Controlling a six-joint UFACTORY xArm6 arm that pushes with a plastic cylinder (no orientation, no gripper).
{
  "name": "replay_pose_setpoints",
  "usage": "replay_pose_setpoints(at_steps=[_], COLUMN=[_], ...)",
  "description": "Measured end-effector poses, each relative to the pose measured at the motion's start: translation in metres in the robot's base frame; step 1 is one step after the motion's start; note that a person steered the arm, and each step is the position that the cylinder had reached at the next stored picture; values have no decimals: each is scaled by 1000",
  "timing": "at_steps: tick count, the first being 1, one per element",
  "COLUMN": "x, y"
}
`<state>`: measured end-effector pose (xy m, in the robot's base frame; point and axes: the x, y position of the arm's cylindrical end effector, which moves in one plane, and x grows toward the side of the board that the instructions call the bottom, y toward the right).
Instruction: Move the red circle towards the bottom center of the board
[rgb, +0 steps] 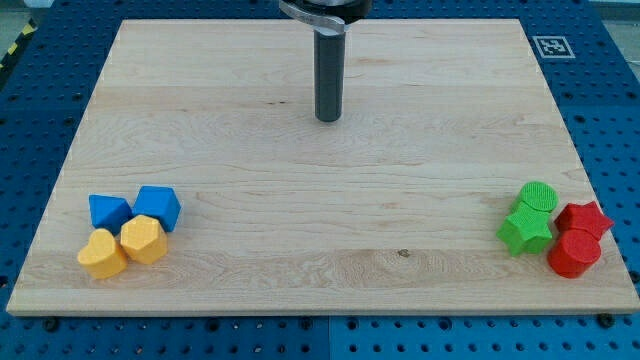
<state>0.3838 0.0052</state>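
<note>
The red circle, a short red cylinder, sits at the board's bottom right corner. It touches a red star just above it and a green star to its left. My tip is at the view's top centre, far up and to the left of the red circle, touching no block. The dark rod hangs straight down from the top edge of the view.
A green cylinder sits above the green star. At the bottom left lie two blue blocks and two yellow blocks in a tight cluster. The wooden board ends close beside both clusters.
</note>
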Motion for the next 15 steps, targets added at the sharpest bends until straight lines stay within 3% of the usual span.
replay_pose_setpoints(at_steps=[2, 5, 7, 8, 9, 12, 15], x=[24, 40, 144, 175, 176, 194, 224], y=[-3, 249, 312, 329, 321, 245, 281])
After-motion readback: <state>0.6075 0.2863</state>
